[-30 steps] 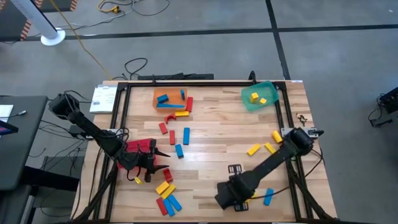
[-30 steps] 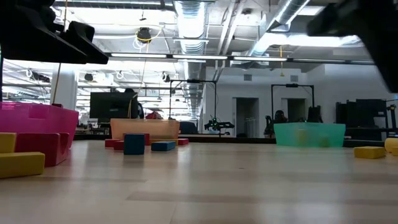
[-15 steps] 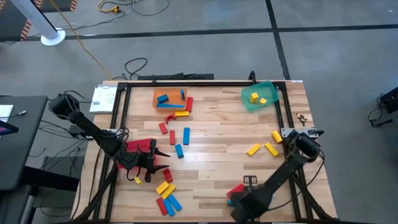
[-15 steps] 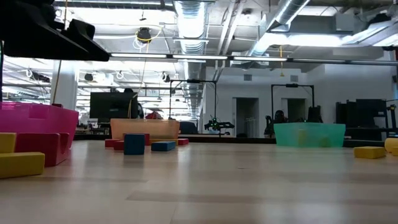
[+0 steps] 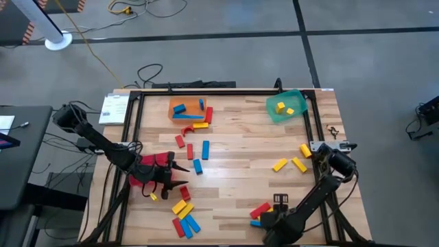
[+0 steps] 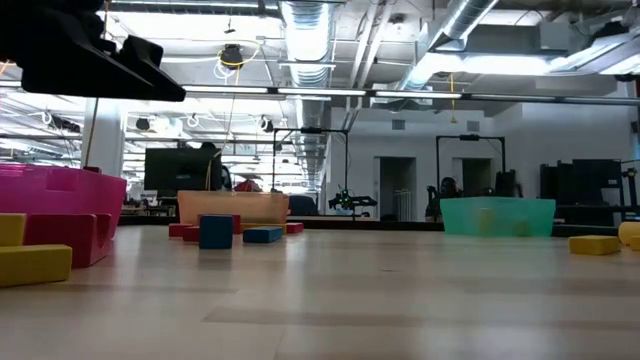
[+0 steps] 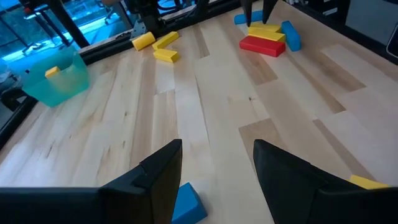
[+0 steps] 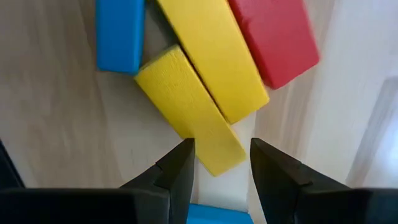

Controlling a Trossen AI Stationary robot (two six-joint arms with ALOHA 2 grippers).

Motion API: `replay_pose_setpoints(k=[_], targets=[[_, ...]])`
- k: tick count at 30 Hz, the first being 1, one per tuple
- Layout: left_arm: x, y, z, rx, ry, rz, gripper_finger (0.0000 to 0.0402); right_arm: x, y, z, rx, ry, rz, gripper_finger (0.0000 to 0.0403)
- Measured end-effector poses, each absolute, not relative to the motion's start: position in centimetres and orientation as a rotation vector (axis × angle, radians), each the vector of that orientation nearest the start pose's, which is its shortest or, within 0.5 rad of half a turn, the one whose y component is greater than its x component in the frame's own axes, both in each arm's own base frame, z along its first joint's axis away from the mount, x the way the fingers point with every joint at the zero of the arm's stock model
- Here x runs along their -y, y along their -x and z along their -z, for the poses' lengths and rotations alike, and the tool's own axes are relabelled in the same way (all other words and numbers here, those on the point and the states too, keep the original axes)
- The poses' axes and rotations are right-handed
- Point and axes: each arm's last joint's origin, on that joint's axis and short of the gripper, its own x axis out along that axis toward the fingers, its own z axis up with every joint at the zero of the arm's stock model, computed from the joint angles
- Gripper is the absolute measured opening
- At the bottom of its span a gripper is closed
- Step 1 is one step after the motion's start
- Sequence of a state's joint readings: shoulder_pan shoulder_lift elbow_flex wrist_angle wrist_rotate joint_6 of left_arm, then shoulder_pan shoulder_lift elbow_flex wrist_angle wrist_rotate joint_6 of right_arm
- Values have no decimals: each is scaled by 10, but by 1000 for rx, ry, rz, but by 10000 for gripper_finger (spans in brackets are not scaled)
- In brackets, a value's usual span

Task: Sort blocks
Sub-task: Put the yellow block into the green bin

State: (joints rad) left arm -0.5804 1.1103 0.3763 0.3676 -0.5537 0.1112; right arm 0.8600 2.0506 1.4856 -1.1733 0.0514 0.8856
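Note:
Red, blue and yellow blocks lie scattered flat on the wooden table (image 5: 233, 158). My right gripper (image 5: 278, 201) points down, open, over a small cluster (image 5: 263, 211) near the front edge. In the right wrist view its fingertips (image 8: 222, 165) stand either side of one end of a yellow block (image 8: 189, 112). That block lies against a second yellow block (image 8: 214, 56), between a blue block (image 8: 120, 34) and a red one (image 8: 277, 37). My left gripper (image 5: 184, 176) hovers open beside the red bin (image 5: 154, 165). A blue block (image 7: 186, 202) lies below it.
An orange bin (image 5: 188, 110) holding blue blocks stands at the far middle, a green bin (image 5: 287, 108) holding yellow blocks at the far right. More blocks lie at mid-table (image 5: 195, 154), front left (image 5: 184, 216) and right (image 5: 291, 163). A black frame rail (image 5: 206, 92) rims the table.
My right gripper has swung toward the table's right and near edges and come down, rolling about its own axis, so it now stands over the front cluster, which the arm hid before. The blocks have not moved.

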Motion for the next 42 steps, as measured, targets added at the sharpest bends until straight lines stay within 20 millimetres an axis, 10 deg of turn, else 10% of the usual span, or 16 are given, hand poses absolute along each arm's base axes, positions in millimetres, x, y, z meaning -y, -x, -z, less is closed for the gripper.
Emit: replay_pose_setpoints(k=[23, 31, 42], targets=[[102, -186, -188, -299, -326, 43, 194, -274, -240, -148, -1628, 99, 77, 170], [102, -186, -188, -304, -328, 43, 194, -273, -245, -148, -1610, 47, 96, 106], [102, -186, -188, -305, -342, 45, 194, -272, -256, -177, -1537, -38, 104, 85]])
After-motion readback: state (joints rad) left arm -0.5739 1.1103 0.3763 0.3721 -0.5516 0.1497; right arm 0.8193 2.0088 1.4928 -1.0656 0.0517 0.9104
